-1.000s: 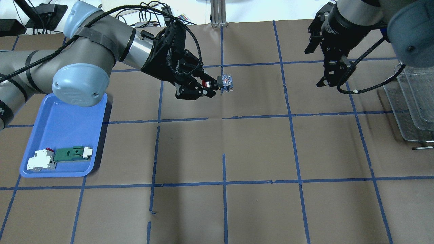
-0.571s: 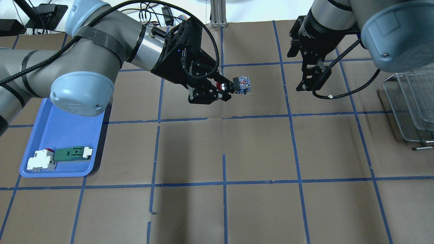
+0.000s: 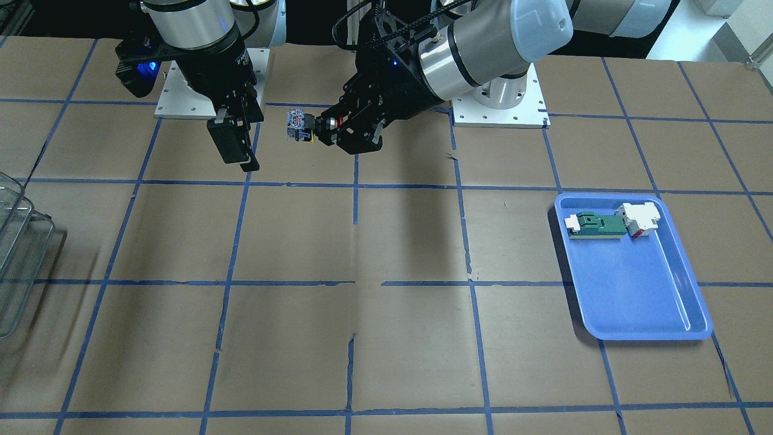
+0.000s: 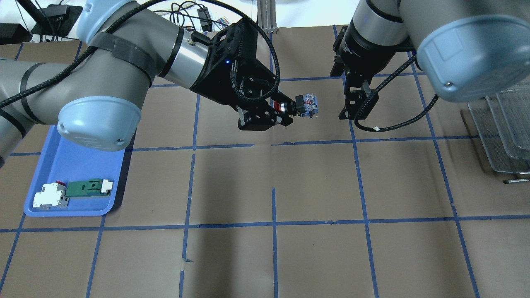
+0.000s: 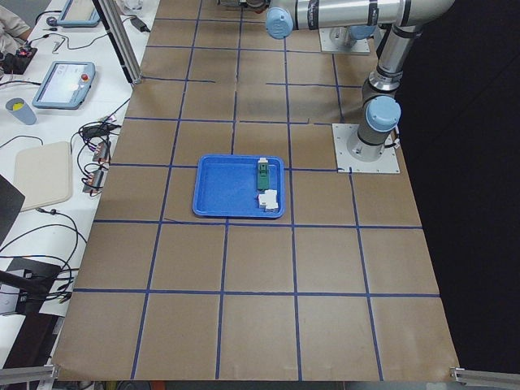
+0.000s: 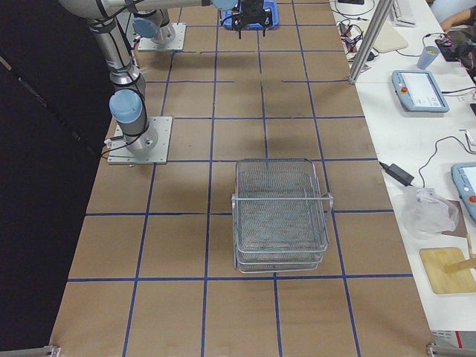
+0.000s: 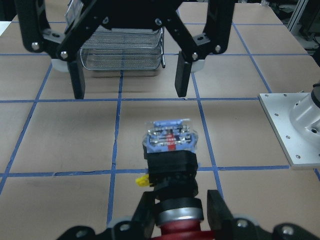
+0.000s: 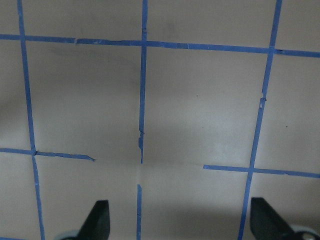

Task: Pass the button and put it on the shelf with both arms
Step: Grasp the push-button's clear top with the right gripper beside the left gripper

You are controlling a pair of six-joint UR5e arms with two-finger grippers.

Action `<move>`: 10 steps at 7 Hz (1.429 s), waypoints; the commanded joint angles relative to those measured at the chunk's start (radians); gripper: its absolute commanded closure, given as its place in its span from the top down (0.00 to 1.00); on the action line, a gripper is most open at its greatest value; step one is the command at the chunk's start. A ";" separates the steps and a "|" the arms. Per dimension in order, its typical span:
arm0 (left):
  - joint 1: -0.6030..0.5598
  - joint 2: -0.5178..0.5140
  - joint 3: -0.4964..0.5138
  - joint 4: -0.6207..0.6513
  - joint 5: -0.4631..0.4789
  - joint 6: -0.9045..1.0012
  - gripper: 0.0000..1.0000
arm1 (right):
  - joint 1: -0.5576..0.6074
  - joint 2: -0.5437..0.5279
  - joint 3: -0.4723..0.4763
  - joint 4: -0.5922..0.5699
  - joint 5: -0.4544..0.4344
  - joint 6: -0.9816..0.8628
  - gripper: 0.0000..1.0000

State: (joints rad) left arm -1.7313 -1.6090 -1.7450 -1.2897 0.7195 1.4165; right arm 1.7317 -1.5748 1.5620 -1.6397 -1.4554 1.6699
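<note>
Above the taped table (image 4: 314,256), my left gripper (image 4: 285,108) clamps the button (image 4: 306,105) mid-air near my spread right gripper (image 7: 130,82), so I judge handover and shelf (image 6: 324,223) placement remain

**Brown-papered counter, white benches alongside**

The counter (image 4: 314,182) is covered in brown paper and marked into squares by blue tape (image 4: 232,224) (torn in spots). In the left-end view a white bench (image 5: 41,130) runs down the left of the frame. It carries a tablet-like pendant (image 5: 68,84), a grey cup (image 5: 23,110), a beige board (image 5: 36,173) and loose cables (image 5: 97,150). An aluminium post (image 5: 120,41) stands at its edge. In the right-end view the bench lies at the right of the frame, with a crumpled plastic bag (image 6: 431,212) and a wooden board (image 6: 448,269). Past the counter's other long edge is darkness (image 5: 479,203). The light is even and the shadows soft.
</note>
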 commanded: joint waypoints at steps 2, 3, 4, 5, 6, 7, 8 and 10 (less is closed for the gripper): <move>-0.011 -0.002 -0.002 0.024 0.001 -0.043 0.00 | 0.028 -0.025 0.001 0.001 0.053 0.062 1.00; -0.014 -0.006 -0.001 0.027 0.002 -0.085 0.00 | 0.028 -0.036 0.003 0.006 0.055 0.062 1.00; -0.014 -0.009 -0.001 0.032 0.003 -0.090 0.00 | 0.035 -0.031 0.003 0.004 0.053 0.063 1.00; -0.014 -0.011 -0.001 0.033 0.003 -0.090 0.00 | 0.040 -0.027 0.006 0.004 0.053 0.065 1.00; -0.014 -0.011 -0.001 0.033 0.002 -0.091 0.00 | 0.046 -0.027 0.007 0.021 0.053 0.079 1.00; -0.016 -0.009 -0.001 0.033 0.003 -0.090 0.00 | 0.055 -0.027 0.004 0.058 0.053 0.079 1.00; -0.016 -0.009 -0.001 0.038 0.002 -0.090 0.00 | 0.054 -0.028 0.003 0.085 0.052 0.079 1.00; -0.022 -0.006 -0.001 0.040 0.002 -0.091 0.00 | 0.055 -0.027 0.003 0.086 0.055 0.077 1.00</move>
State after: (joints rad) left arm -1.7495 -1.6169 -1.7457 -1.2513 0.7211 1.3258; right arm 1.7862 -1.6025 1.5645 -1.5587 -1.4033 1.7482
